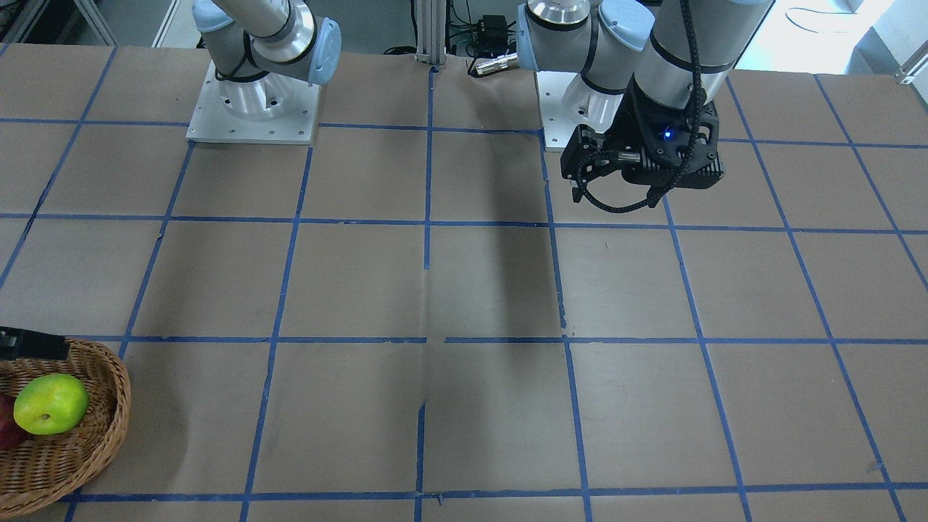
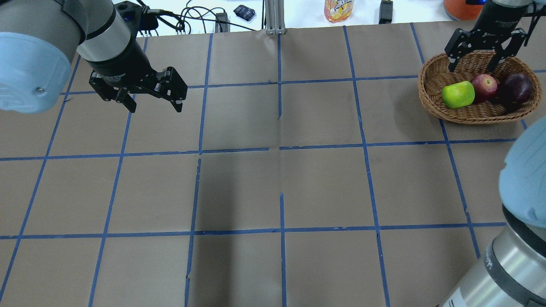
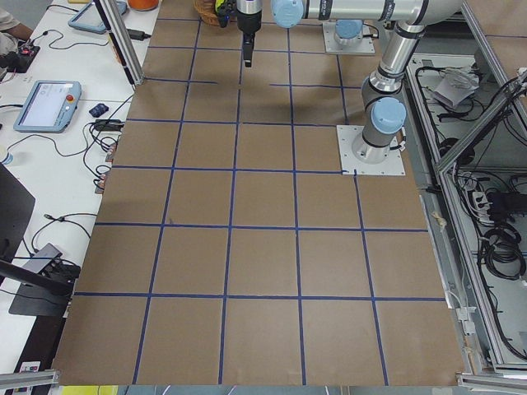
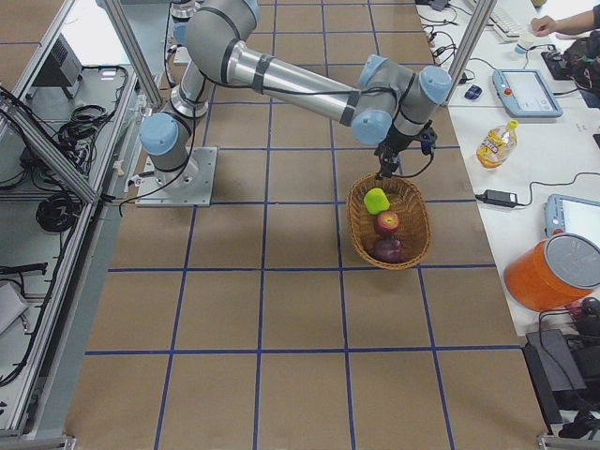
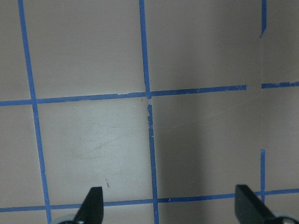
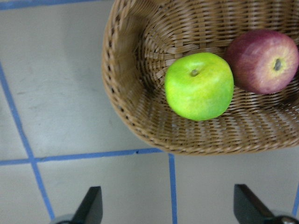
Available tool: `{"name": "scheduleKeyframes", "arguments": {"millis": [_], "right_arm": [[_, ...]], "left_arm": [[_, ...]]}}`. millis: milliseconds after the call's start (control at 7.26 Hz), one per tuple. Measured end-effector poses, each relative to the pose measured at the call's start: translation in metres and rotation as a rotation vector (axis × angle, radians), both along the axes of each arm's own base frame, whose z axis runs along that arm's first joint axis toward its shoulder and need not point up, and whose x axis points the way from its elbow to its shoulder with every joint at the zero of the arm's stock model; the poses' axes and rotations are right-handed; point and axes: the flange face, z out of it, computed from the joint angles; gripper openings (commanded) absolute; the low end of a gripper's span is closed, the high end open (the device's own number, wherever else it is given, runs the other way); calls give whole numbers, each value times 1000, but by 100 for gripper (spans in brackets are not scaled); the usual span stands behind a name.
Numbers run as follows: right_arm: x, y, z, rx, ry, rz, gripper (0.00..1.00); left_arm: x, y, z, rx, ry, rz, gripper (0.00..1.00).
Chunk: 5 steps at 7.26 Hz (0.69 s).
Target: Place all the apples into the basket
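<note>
The wicker basket [image 2: 431, 100] stands at the far right of the table and holds three apples: a yellow-green one [image 2: 458, 94], a red one with a yellowish patch [image 2: 484, 87] and a dark purple-red one [image 2: 516, 87]. My right gripper [image 2: 474, 67] hangs open and empty above the basket's far rim. The right wrist view shows the basket [image 6: 126, 102], the green apple [image 6: 199, 86] and the red apple [image 6: 264, 60]. My left gripper [image 2: 154, 107] is open and empty above bare table at the far left; the left wrist view shows its fingertips [image 5: 93, 203] over blue tape lines.
The table is brown paper with a blue tape grid. A juice bottle [image 2: 339, 9], an orange container [image 4: 548, 272], cables and tablets lie beyond the table's far edge. The arm bases [image 1: 254, 101] stand at the robot's side.
</note>
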Motion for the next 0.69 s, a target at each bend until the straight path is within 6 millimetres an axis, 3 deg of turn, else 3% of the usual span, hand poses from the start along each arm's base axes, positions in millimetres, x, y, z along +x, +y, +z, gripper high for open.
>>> {"name": "scheduleKeyframes", "arguments": {"millis": [276, 413, 689], "right_arm": [[55, 43, 71, -33, -9, 44, 100], [84, 65, 95, -61, -13, 31, 100], [154, 109, 112, -90, 2, -30, 100]], "left_arm": [[0, -1, -1, 1, 0, 1, 100], [0, -1, -1, 0, 0, 1, 100], [0, -2, -1, -5, 0, 0, 100]]}}
